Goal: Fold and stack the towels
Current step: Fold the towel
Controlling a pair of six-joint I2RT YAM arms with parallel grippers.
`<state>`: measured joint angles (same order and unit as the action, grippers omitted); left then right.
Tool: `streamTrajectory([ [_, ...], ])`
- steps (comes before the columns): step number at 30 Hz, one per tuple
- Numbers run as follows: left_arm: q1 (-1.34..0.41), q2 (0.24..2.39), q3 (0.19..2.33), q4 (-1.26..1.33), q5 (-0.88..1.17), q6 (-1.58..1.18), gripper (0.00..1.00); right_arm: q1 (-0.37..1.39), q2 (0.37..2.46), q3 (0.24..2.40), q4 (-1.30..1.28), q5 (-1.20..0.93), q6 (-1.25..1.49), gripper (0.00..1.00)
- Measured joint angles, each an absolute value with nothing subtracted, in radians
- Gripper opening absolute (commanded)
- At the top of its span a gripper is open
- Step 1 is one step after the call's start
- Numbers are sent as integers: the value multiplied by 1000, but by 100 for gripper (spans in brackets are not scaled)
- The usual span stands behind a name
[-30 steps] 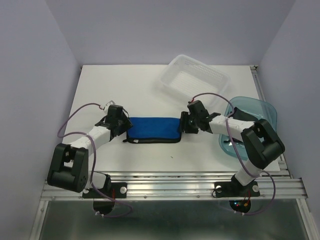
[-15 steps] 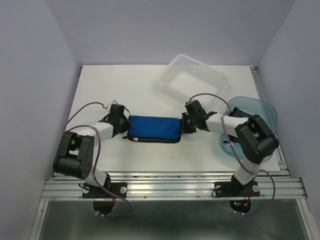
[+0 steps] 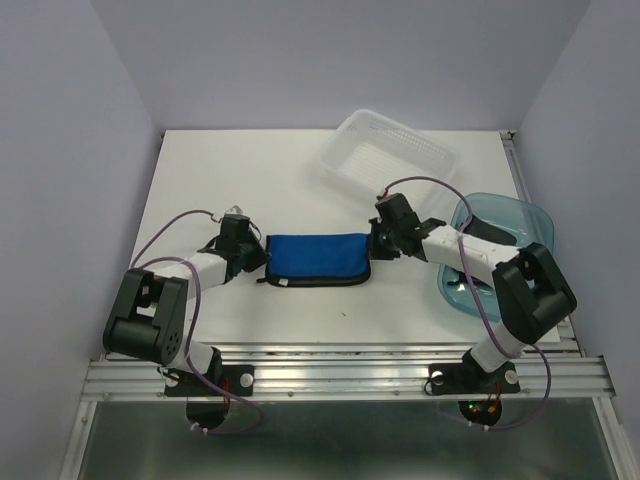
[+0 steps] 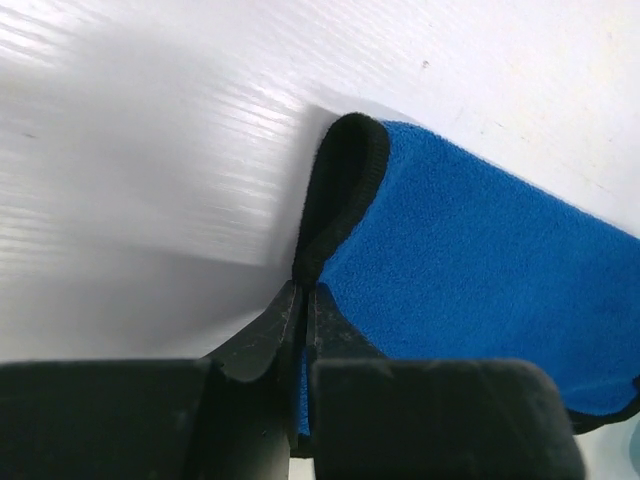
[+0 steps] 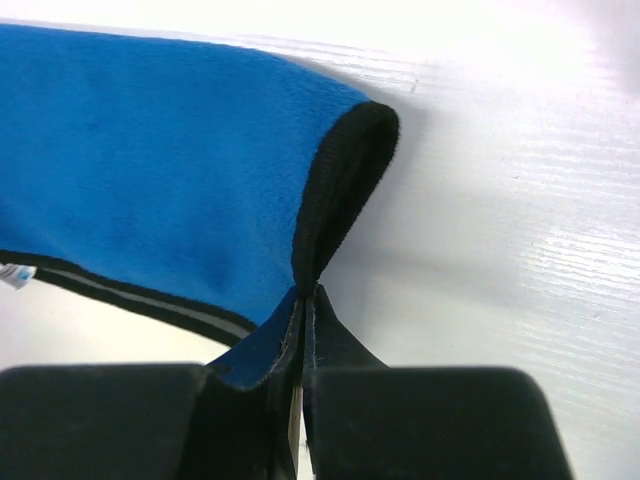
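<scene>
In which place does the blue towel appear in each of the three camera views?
Top external: the blue towel lies at the picture's centre.
Left wrist: the towel fills the right half.
Right wrist: the towel fills the upper left.
Shared landmark: its dark edging, looped at each pinched end.
</scene>
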<state>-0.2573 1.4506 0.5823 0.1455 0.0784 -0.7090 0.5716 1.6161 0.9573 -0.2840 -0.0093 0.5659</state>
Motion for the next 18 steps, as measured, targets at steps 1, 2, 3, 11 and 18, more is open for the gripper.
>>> streamTrajectory([
  [1,-263,1450,581,147,84,-712,1,572,1607,964,-287,-23,556,1],
  [2,-269,1451,581,152,91,-715,1,572,1603,974,-294,-36,545,1],
  [3,-275,1456,581,161,99,-716,0,572,1603,987,-302,-46,538,1],
  [11,-310,1491,582,223,130,-738,0,577,1606,1083,-332,-162,498,1],
  [18,-342,1493,582,225,136,-758,0,631,1669,1191,-334,-244,484,1],
])
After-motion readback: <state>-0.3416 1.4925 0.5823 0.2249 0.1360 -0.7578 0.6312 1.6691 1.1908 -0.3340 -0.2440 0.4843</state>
